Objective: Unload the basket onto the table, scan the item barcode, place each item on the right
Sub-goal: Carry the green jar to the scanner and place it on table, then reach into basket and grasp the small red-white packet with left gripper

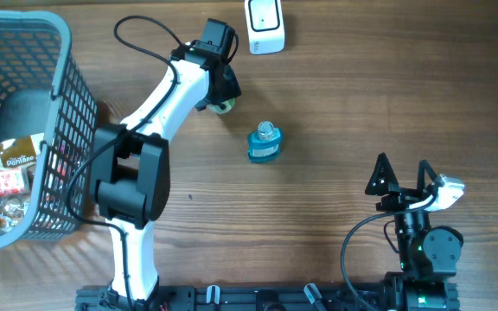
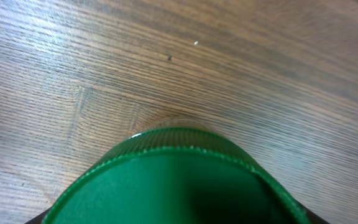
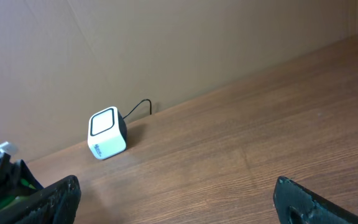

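Note:
My left gripper [image 1: 222,93] reaches out toward the far side of the table and is part open over a green-lidded item [image 1: 224,106]. The item's green lid [image 2: 179,180] fills the lower half of the left wrist view, just above the wooden table. No barcode shows on it. The white box scanner [image 1: 264,26] stands a little to the right of it at the far edge, also seen as the scanner [image 3: 107,134] by the wall. My right gripper [image 1: 402,177] rests open near the front right, its jaws [image 3: 178,205] wide apart with nothing between them.
A blue bottle-like item [image 1: 264,142] lies on the table between the two arms. A blue plastic basket [image 1: 59,104] with several snack packets stands at the far left. The scanner's black cable [image 3: 138,107] runs along the wall.

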You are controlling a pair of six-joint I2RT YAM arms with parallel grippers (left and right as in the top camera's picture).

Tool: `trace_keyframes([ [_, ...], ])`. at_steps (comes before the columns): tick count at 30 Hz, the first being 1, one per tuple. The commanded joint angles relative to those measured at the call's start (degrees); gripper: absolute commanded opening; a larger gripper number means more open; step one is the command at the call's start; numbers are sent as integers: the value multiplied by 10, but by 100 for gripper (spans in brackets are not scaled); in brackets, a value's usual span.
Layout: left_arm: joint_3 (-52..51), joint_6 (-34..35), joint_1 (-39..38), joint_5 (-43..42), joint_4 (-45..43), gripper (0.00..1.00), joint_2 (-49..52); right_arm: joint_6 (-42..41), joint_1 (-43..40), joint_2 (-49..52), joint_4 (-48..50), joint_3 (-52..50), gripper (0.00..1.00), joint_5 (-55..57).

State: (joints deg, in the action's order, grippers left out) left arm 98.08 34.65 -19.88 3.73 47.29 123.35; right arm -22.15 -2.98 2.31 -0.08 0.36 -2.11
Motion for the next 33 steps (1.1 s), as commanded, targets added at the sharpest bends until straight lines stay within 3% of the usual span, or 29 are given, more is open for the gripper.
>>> trace_keyframes([
  [1, 4, 2, -3, 13, -4, 62, 41, 10, -1, -3, 2, -1, 100, -3],
  [9, 4, 1, -3, 13, -5, 68, 65, 10, -1, -3, 2, -1, 100, -3],
  [14, 4, 1, -3, 13, -1, 88, 61, 10, -1, -3, 2, -1, 100, -3],
  [15, 4, 1, -2, 14, 2, 97, 49, 10, -1, -3, 2, -1, 100, -3],
  [17, 6, 1, -2, 20, 6, 100, 25, 10, -1, -3, 2, -1, 100, -3],
  [24, 6, -16, -3, 25, 23, 100, -200, 10, -1, -3, 2, -1, 100, -3],
  [26, 6, -25, -2, 80, 25, 100, -304, 10, -1, -3, 2, -1, 100, -3],
  [28, 6, -25, 3, 200, 37, 100, -398, 10, -1, -3, 2, -1, 100, -3],
  [30, 6, -20, 67, 325, 77, 100, -482, 10, -1, -3, 2, -1, 100, -3],
  [33, 6, 19, 237, 284, 135, 100, -515, 10, -1, -3, 2, -1, 100, -3],
])
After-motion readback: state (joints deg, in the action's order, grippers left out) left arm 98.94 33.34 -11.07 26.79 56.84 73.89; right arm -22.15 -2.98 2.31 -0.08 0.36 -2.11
